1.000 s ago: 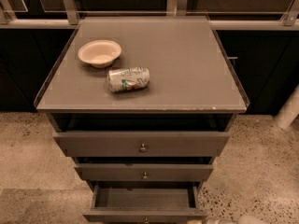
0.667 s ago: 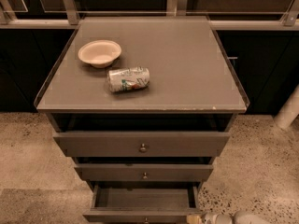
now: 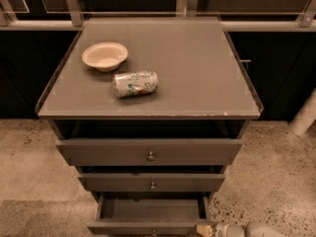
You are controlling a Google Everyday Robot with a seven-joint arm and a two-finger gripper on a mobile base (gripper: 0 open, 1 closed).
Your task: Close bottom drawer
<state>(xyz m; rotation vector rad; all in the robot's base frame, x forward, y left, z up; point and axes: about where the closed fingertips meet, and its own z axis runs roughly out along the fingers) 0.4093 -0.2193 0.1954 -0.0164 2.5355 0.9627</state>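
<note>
Open or closed, I honestly can't tell on the gripper [image 3: 210,229]. It's down at the very bottom edge of the camera view, mostly cut off, with only a tan tip and a bit of pale grey body showing. That tip sits right by the front right corner of the bottom drawer [image 3: 128,226], touching it or as good as.

The drawer is pulled well out, its inside is in plain sight, and it's the lowest of the three. The middle drawer [image 3: 113,182] and top drawer [image 3: 98,152] above it sit further back.

What worries me is the contact spot. The small round knob [image 3: 153,232] is at the centre of the front, and the gripper is way off to the right of it. A push from that corner could skew the drawer on its runners so it jams half shut. The tip could also slip off the corner and slide along the side instead of driving the front in.

The other risk is a hard shove jolting the whole cabinet [image 3: 197,73]. The can [image 3: 135,83] on top lies on its side just beside the bowl [image 3: 104,56], so it could roll toward an edge.

I'd say a slow, square push is the safe bet.
</note>
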